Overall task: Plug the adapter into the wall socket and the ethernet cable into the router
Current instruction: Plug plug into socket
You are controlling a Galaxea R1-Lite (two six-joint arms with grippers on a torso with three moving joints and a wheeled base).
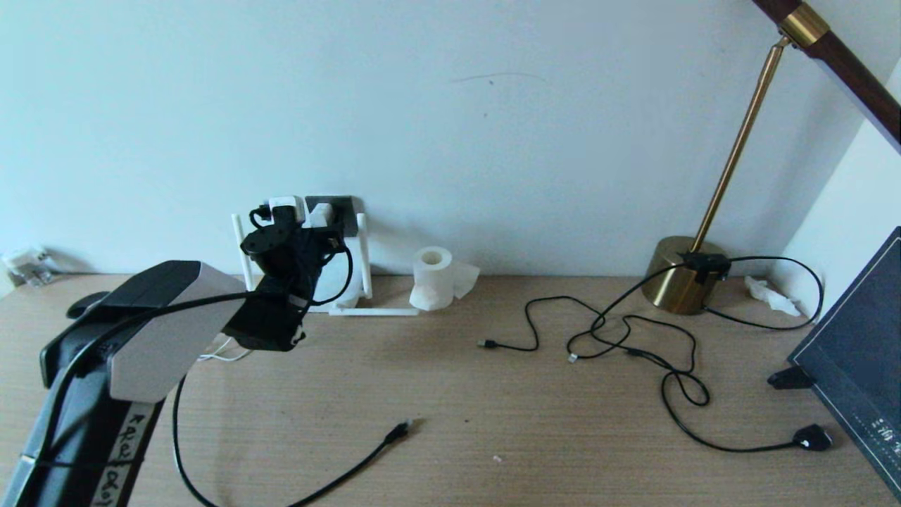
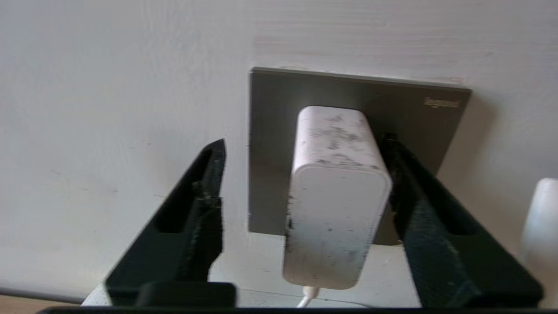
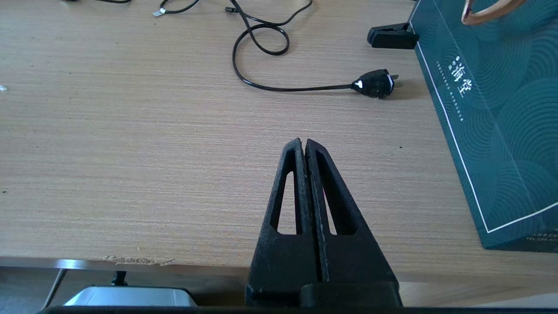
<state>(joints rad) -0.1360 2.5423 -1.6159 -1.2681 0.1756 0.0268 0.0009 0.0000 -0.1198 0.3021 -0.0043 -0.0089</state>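
The white adapter (image 2: 335, 209) sits pushed into the dark grey wall socket (image 2: 270, 152), its thin white cord hanging below. My left gripper (image 2: 304, 141) is open around it: one finger rests against the adapter's side, the other stands clear with a gap. In the head view the left gripper (image 1: 295, 225) is up at the wall socket (image 1: 343, 208), hiding most of the white router (image 1: 362, 282), whose antennas show on both sides. The black ethernet cable (image 1: 338, 479) lies loose on the desk, its plug (image 1: 401, 429) near the front. My right gripper (image 3: 304, 141) is shut and empty above the desk's near edge.
A toilet-paper roll (image 1: 431, 278) stands right of the router. Thin black USB cords (image 1: 535, 331) and the lamp cord with its bulky plug (image 1: 813, 438) sprawl at the right, near the brass lamp base (image 1: 679, 282). A dark teal bag (image 1: 852, 352) stands at the far right.
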